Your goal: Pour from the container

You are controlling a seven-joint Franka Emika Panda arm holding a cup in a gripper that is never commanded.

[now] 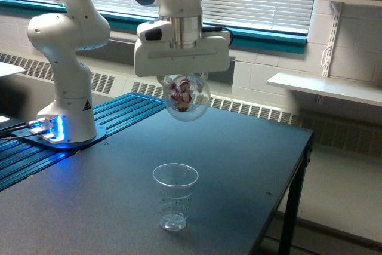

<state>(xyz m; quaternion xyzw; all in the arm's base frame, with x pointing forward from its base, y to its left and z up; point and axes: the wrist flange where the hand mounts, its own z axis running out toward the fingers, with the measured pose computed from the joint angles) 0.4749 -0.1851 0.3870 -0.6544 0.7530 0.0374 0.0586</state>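
The white Franka arm's gripper (185, 83) hangs above the dark grey table (239, 165), its broad white hand body facing the camera. The jaws are clenched on the clear, round-rimmed plastic container (187, 98), which sits just under the hand body, so the fingers themselves are mostly hidden behind it. The container is held in the air, well above the tabletop, tipped so that its wide rim faces roughly toward the camera. Small reddish-pink and white pieces (181, 92) show through its wall, clustered in the upper part near the gripper.

Below it, and slightly toward the exterior view's left, 1 clear ribbed tapered plastic cup (175, 196) with dotted markings stands upright on the table, well apart from the held container. This cup is empty.
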